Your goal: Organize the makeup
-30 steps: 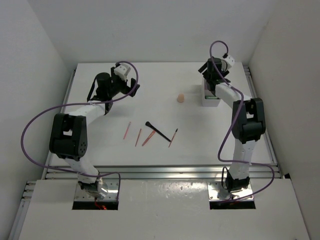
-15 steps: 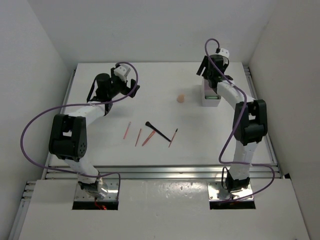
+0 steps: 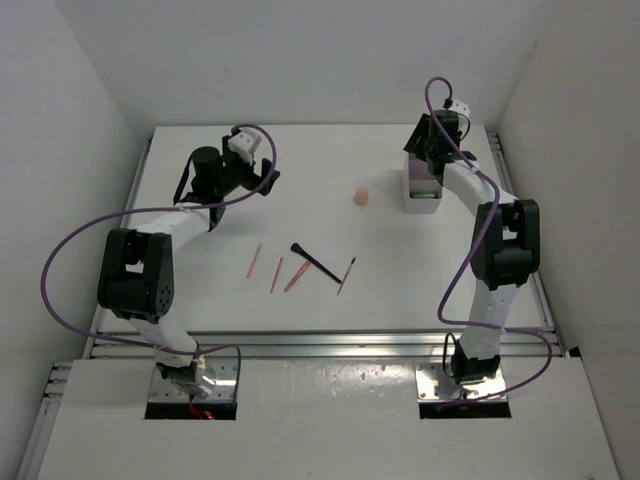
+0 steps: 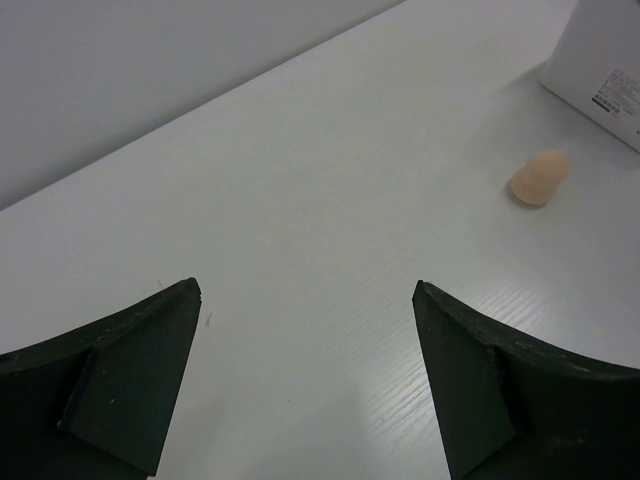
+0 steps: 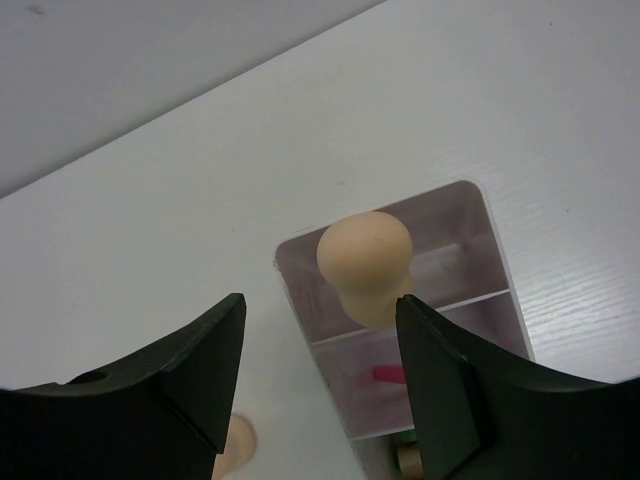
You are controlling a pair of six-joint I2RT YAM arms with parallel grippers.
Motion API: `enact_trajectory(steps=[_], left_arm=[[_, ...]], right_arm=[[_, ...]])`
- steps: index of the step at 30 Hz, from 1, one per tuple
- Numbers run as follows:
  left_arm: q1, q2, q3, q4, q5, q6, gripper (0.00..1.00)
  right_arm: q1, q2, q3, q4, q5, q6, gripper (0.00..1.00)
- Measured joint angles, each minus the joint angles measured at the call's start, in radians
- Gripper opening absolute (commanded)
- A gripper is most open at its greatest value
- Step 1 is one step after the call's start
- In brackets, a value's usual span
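Right gripper just above beige sponge, over box.

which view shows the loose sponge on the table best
Left wrist: the sponge shows whole and fairly large on the table, apart from the box. Top external shows it whole but tiny, left of the box. Right wrist catches only a sliver at its bottom edge.

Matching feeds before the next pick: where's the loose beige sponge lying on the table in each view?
Top external: loose sponge mid-table, left of the white box.
Left wrist: sponge upper right, below-left of the box.
Right wrist: sponge at the bottom edge, half hidden by a finger, left of the box.
Shared landmark: the white box.
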Motion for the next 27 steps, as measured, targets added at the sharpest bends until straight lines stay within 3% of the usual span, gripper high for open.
enact_trajectory(steps=[12,27], left_arm=[[0.000,0.000,0.000,-0.004,0.000,0.001,0.94],[0.000,-0.005,-0.019,-0.014,-0.008,0.005,0.94]], right_arm=[[0.000,0.036,0.006,-0.029,-0.027,0.079,0.62],[0.003,0.064,-0.049,0.006,-0.043,0.040,0.67]])
